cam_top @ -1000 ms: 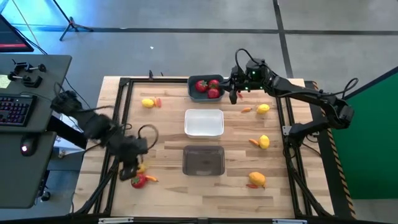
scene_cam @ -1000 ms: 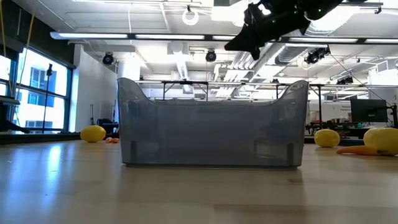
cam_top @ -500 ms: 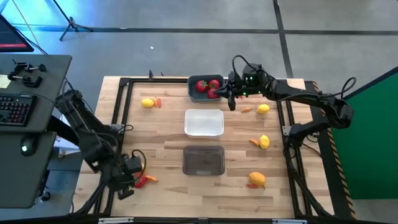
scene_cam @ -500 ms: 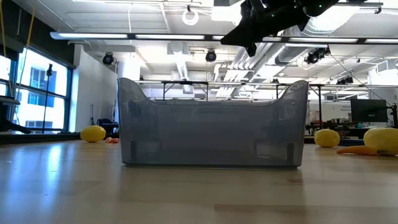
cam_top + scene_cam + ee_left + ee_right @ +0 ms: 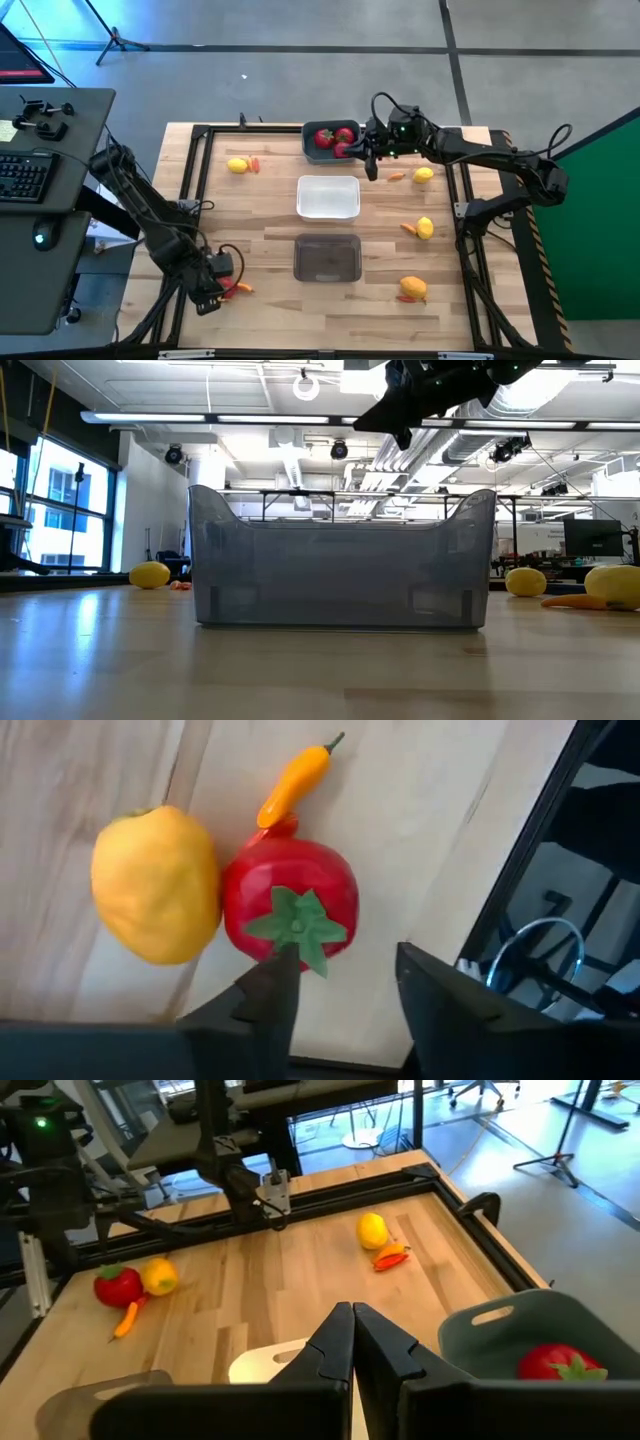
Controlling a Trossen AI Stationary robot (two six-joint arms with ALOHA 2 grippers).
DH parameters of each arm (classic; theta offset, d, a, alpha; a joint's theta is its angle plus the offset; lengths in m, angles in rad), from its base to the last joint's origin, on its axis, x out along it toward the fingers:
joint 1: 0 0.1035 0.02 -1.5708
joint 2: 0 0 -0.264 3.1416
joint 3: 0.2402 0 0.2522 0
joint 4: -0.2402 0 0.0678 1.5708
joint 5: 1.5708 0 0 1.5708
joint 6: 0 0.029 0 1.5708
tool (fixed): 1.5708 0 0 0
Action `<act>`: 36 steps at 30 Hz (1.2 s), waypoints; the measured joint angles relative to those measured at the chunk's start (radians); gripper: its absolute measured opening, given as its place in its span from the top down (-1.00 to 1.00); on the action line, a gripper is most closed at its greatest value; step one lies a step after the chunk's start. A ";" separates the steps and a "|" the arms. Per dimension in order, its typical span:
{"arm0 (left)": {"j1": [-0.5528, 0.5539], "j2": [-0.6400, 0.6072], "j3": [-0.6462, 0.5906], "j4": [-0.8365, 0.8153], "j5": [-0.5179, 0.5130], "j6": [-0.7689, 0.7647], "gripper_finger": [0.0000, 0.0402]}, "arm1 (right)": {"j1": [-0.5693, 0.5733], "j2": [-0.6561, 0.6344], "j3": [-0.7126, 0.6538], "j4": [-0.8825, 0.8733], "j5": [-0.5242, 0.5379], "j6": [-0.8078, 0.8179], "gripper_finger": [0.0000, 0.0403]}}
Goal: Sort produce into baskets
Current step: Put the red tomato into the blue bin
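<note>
strawberry: the red toy strawberry [image 5: 290, 910] lies on the wooden table [image 5: 260, 215] at the near left corner, just ahead of the left gripper's fingertips, its green leaf cap turned toward them.
neighbours: a lemon [image 5: 155, 885] touches one side of it; a small orange carrot [image 5: 295, 778] touches its far side and runs lengthwise away from the fingers.
left gripper: the left gripper [image 5: 335, 982] is low over this cluster with its fingers parted, holding nothing. The gap sits a little to one side of the strawberry, so one fingertip lines up with the leaf cap rather than clearing the fruit.
deciding relation: the strawberry is straight ahead of the fingers but off-centre toward the lemon side; judged from this, the gripper needs a small sideways shift before closing, or it may nudge the lemon.
nearer arm: the left arm by far; the right is well across the table.
right gripper: the right gripper [image 5: 352, 1342] has its fingers pressed together and empty, hanging by the rim of the dark blue-grey basket [image 5: 330, 140], where strawberries already lie.
other baskets: white basket [image 5: 328, 197] and translucent grey basket [image 5: 327, 257], both beyond the left fingers.
change: a second ago the left fingers were closed and higher up the table edge; they have since dropped onto the cluster and opened. The right gripper has barely moved.
</note>
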 joint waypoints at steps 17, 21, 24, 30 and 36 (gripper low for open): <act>0.060 0.000 -0.142 0.114 0.054 -0.043 0.07 | 0.000 0.000 0.000 0.000 0.012 0.000 1.00; 0.066 0.000 -0.150 0.116 0.053 -0.043 0.08 | 0.000 0.000 0.000 0.000 0.012 0.000 1.00; 0.066 0.000 -0.161 0.135 0.054 -0.043 0.17 | 0.000 0.000 0.000 0.000 0.012 0.000 1.00; 0.066 -0.001 -0.171 0.155 0.062 0.012 0.67 | 0.000 0.000 0.000 0.000 0.012 0.000 1.00; 0.066 -0.001 -0.166 0.154 0.062 0.036 0.95 | 0.000 0.000 0.000 0.001 0.013 0.000 1.00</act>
